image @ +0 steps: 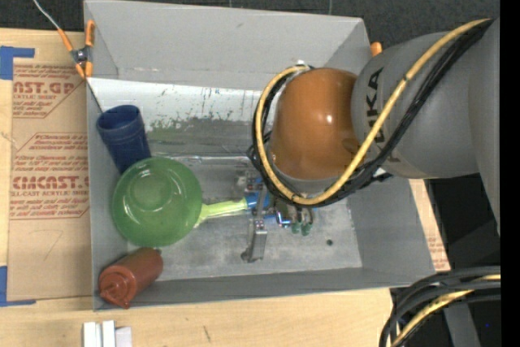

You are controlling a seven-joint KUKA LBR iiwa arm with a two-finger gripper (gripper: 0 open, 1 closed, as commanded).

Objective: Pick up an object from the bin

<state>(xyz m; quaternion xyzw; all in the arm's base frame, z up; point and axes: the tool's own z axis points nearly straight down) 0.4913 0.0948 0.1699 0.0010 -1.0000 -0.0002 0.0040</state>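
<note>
We see the hand (257, 248) low over the floor of the bin (333, 252), beneath the arm's orange cover (313, 122). We cannot tell how far open it is or whether it grips anything. The handle of a green scoop (157, 201) ends right beside the hand, on its left. Farther left stand a blue cup (123, 136) and a red-brown lump (130, 275).

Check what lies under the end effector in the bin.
Bare bin floor shows below the end effector, and the handle of the green pan ends beside it. The arm's orange cover hides the floor farther back, so anything there cannot be seen.
</note>
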